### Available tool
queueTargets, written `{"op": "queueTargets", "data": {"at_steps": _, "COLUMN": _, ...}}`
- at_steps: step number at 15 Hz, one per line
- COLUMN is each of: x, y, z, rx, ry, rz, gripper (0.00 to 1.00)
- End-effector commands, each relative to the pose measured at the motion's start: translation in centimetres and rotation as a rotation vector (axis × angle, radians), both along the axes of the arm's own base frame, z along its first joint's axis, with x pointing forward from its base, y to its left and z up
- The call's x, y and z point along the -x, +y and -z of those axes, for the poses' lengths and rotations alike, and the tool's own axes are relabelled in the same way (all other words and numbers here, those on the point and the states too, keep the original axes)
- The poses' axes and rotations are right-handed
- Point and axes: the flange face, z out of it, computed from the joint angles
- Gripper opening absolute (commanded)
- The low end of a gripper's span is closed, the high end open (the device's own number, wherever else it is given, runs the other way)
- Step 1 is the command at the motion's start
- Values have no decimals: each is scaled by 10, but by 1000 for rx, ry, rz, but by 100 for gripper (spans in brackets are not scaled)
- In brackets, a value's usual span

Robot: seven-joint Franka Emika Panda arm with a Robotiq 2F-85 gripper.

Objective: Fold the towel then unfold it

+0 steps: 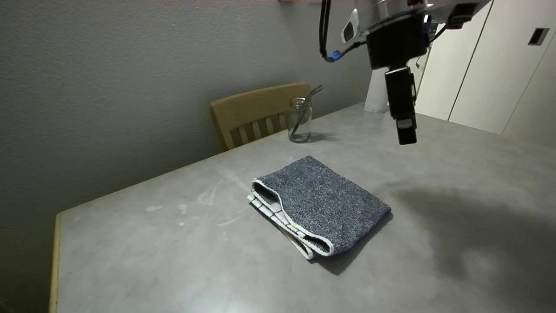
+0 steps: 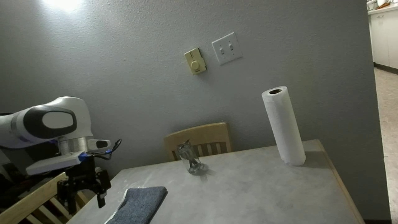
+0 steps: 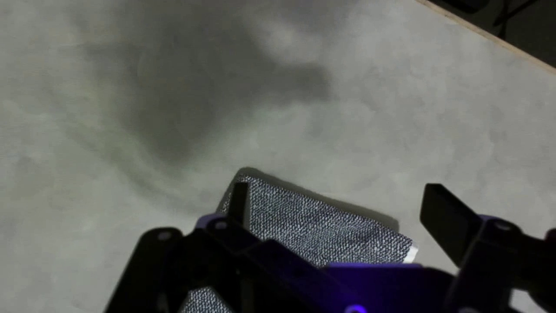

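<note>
The towel (image 1: 323,202) lies on the table as a folded, layered rectangle of speckled grey-blue cloth. Its white-edged layers bow open along one side in an exterior view, with white and dark stripes showing between them. Part of the towel (image 2: 141,203) is cut off by the frame's lower edge in an exterior view. My gripper (image 2: 86,207) hangs in the air above the table, apart from the cloth, its fingers spread wide with nothing held. In the wrist view the gripper (image 3: 336,191) stands open over one end of the towel (image 3: 312,221) and hides the rest.
A glass jar (image 1: 299,121) with metal sticks in it stands near the wall side of the table (image 1: 152,252). A wooden chair (image 1: 260,106) is pushed up behind that edge. A white paper roll (image 2: 284,127) stands upright at the table's far end.
</note>
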Motion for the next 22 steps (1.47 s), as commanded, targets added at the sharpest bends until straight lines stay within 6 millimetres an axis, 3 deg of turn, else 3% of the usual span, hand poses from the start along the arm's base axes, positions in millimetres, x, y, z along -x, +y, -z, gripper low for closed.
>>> {"op": "queueTargets", "data": {"at_steps": 1, "x": 0, "y": -1, "z": -3, "rx": 0, "ry": -3, "rz": 3, "gripper": 100}}
{"op": "queueTargets", "data": {"at_steps": 4, "x": -3, "y": 2, "z": -6, "rx": 12, "ry": 3, "rz": 0, "gripper": 100}}
{"op": "queueTargets", "data": {"at_steps": 8, "x": -14, "y": 23, "z": -3, "rx": 51, "ry": 46, "rz": -31, "gripper": 100}}
{"op": "queueTargets", "data": {"at_steps": 13, "x": -34, "y": 68, "z": 5, "rx": 69, "ry": 111, "rz": -117, "gripper": 100}}
{"op": "queueTargets", "data": {"at_steps": 16, "x": -51, "y": 94, "z": 24, "rx": 81, "ry": 148, "rz": -168, "gripper": 100}}
{"op": "queueTargets", "data": {"at_steps": 17, "x": -55, "y": 98, "z": 29, "rx": 91, "ry": 156, "rz": -187, "gripper": 100}}
{"op": "queueTargets", "data": {"at_steps": 18, "x": -40, "y": 92, "z": 18, "rx": 68, "ry": 130, "rz": -155, "gripper": 100}}
{"op": "queueTargets", "data": {"at_steps": 22, "x": -52, "y": 102, "z": 36, "rx": 80, "ry": 151, "rz": -171, "gripper": 100}}
